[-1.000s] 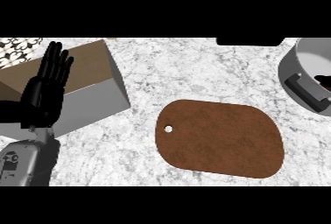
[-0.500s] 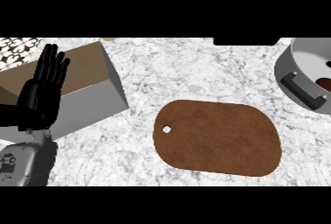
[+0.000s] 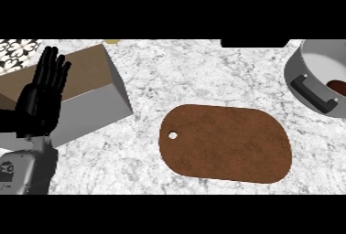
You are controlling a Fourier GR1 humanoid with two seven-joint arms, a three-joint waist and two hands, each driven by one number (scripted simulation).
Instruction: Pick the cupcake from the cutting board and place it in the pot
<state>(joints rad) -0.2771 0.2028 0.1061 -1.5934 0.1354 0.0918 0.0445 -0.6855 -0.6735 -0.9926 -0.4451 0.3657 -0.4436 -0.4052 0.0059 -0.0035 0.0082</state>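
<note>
Looks like the placing step is basically done: the cutting board sits bare, a brown bit that's probably the cupcake is in the pot far right, the left hand rests open at left, so only a pull-back seems needed.

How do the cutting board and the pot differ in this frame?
The cutting board is brown, flat and wholly in view; the pot is grey with raised walls, and the right edge cuts it off. The board's top is bare, with a small hole near its left end; a brown thing shows inside the pot. The pot has a dark handle on its rim; the board has none. Both rest on the marble counter.
</note>
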